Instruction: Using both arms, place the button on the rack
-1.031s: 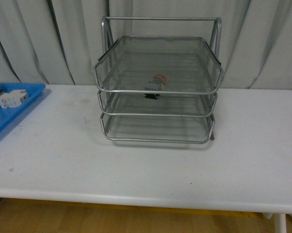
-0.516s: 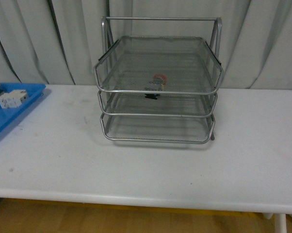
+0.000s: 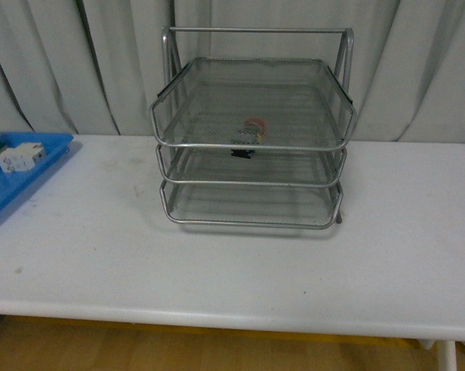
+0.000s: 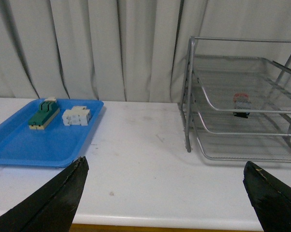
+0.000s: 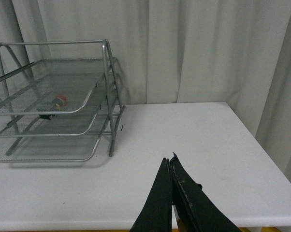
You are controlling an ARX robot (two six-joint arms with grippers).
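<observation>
Already the button [image 3: 252, 131] lies on the middle tier of the wire-mesh rack [image 3: 252, 143], under the top tray, its red cap showing through the mesh with the dark body visible just under the rail line; by the look of it the placing is done. The left gripper [image 4: 165, 193] is spread wide, its two black fingers [image 4: 49, 203] at the outer corners of its own wrist view with nothing between them. From that gripper the rack stands ahead and off toward the right arm's side, well apart, and the blue plastic tray [image 4: 20, 150], with a green-topped block [image 4: 43, 114] and a white blocky component [image 4: 76, 116], lies ahead toward the outer side. The right gripper [image 5: 170, 166] has its fingers pressed together, empty; the rack sits ahead of it and inward, toward the left arm, well apart, with bare white table [image 5: 194, 140] in between.

As for handling, the button looks small, hard and light, a rigid plastic switch that will not deform. Its domed cap is probably smooth and apt to slip from flat pads, and it could tip or roll on open mesh. If it needed regripping, the blocky body with its flat opposing sides seems the safer hold, reached from the front between the top and middle trays.
</observation>
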